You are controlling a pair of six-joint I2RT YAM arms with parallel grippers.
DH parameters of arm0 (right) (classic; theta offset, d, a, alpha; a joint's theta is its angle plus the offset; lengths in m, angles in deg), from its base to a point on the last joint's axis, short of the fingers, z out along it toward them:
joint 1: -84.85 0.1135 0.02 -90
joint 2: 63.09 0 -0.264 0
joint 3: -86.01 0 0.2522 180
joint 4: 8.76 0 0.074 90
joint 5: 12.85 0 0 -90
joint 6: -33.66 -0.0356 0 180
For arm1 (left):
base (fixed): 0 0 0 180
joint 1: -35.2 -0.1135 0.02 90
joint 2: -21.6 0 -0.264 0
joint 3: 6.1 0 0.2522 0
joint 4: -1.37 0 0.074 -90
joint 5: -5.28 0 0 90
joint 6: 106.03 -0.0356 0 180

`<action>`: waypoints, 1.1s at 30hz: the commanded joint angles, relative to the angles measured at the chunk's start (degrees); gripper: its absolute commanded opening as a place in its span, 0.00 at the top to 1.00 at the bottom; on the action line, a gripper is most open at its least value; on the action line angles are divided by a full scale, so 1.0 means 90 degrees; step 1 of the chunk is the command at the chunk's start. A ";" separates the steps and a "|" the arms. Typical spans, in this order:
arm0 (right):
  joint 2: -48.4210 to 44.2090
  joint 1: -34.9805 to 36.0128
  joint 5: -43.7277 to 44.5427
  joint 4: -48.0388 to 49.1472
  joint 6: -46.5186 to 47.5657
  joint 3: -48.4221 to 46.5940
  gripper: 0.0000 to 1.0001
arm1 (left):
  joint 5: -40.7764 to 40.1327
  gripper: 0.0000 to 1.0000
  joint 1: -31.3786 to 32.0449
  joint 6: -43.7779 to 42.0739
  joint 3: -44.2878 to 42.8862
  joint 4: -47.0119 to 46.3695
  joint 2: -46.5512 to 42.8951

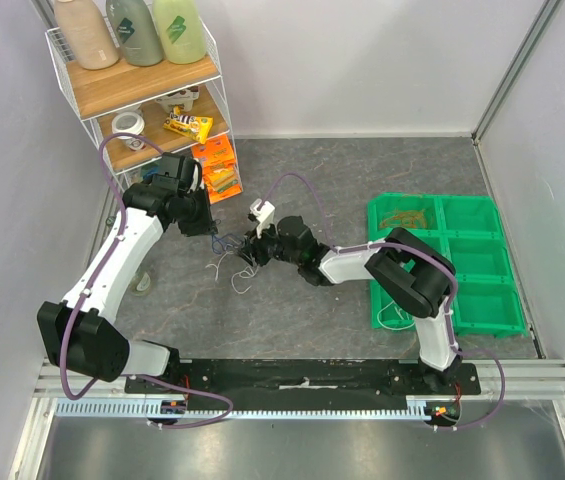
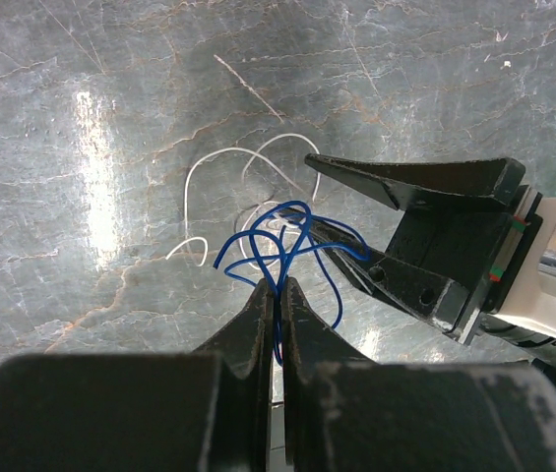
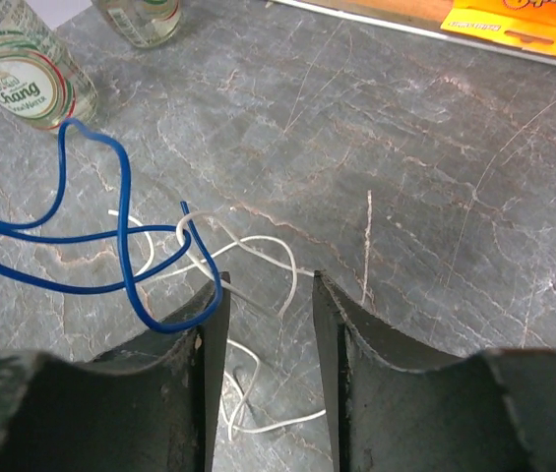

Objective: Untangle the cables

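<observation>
Across the grey table (image 1: 292, 320), the biggest things sit at the edges: the wire shelf (image 1: 142, 85) at the far left and the green tray (image 1: 467, 262) at the right, neither of them part of your job. Both arms reach in toward the middle, the left arm (image 1: 112, 265) from the left and the right arm (image 1: 402, 275) from the right, so the two tools almost meet.

Your left gripper (image 2: 276, 290) is clenched tight on the blue wire (image 2: 297, 205), pinching a few strands where they run together. Your right gripper (image 3: 270, 285) has its jaws apart and grasps nothing. One blue loop is hooked round the outside of one finger, and a white wire (image 3: 258, 239) lies on the table under the gap.

The cables (image 1: 234, 262) sit near the middle of the table, just beside both tools. The blue loops are lifted off the surface and the white strands trail flat toward the near side.

I judge you are early to midway. The blue is partly raised clear of the white, but its loops cross one another and cross the white below, so nothing is fully separated yet. Some orange-brown strands can be made out in the green tray. What is left is to draw the blue free, then lay each colour apart
</observation>
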 commanded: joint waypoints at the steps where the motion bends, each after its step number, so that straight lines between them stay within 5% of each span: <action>1: 0.0161 0.0050 0.0019 0.0418 0.0021 -0.0388 0.55 | 0.0026 0.98 -0.0005 -0.0058 -0.0109 0.0023 -0.0102; 6: 0.0279 0.0089 -0.0030 0.0477 -0.0076 -0.0515 0.68 | 0.0016 0.98 -0.0005 -0.0048 -0.0109 0.0033 -0.0121; 10: 0.0114 0.0080 -0.0021 0.0214 -0.0144 -0.0477 1.00 | -0.0207 0.98 -0.0014 -0.0019 -0.0099 0.0023 -0.0121; 22: -0.3028 -0.0086 0.3180 -0.2596 -0.0681 0.0481 1.00 | -0.2580 0.98 -0.0034 0.0684 0.0125 0.0424 0.0054; 33: -0.5335 -0.0788 0.5486 -0.5674 -0.0311 -0.1060 1.00 | -0.2172 0.98 -0.0053 0.0548 0.0935 -0.0006 0.0669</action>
